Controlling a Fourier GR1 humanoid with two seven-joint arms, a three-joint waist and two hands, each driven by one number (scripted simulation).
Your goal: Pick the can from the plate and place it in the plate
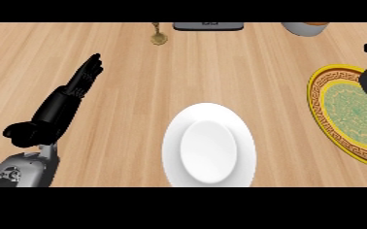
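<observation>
**Two plates on the counter, can not to be seen, left hand open**

The can cannot be made out anywhere in the head view, so where it sits cannot be told. The white plate (208,148) lies low in the middle of the wooden counter (215,63), nothing on it, its lower rim cut by the edge of the view. Well apart from it, at the right edge, lies a yellow-rimmed plate (338,107) with a green patterned centre, partly out of frame. A dark shape (363,80) overlaps that plate at the very edge of the view; what it is cannot be told, and the right hand cannot be identified.

The left hand (61,104) shows at the left side, rising from its grey forearm (28,167). Its fingers (87,73) are stretched out straight, pointing up and slightly right, holding nothing and touching no object. The thumb (20,132) sticks out to the left.

Along the far edge of the counter stand a small brass object (158,36), a dark grey device (208,25) and a pale bowl-like vessel (305,27), all well apart from the white plate.
</observation>
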